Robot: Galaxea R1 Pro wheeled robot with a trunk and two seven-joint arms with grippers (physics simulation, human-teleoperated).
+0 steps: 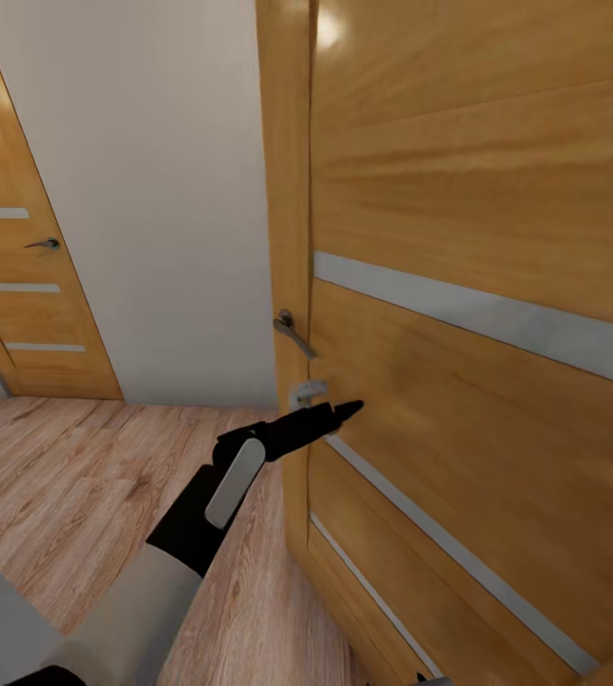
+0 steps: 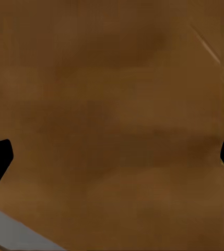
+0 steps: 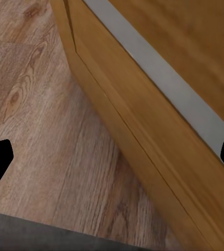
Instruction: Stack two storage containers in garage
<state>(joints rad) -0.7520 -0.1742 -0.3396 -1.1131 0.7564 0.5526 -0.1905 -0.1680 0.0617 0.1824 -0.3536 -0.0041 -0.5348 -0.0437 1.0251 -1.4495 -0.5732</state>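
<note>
The left pincer (image 1: 344, 412), jaws wide apart and empty, presses toward the honey-coloured wooden door with grey metal strips (image 1: 478, 238), just below its curved silver handle (image 1: 292, 332). The right pincer (image 3: 112, 157) hangs apart over the light wood plank floor (image 1: 87, 467). No container or writing is in sight. Rigid open bins likely lift lightly, by opposite rims.

Light wood plank floor (image 1: 77, 476), beside wooden door (image 1: 478, 381)

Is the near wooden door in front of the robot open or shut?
Open. The door fills the right half of the head view; its edge and handle show beside the left gripper.
</note>
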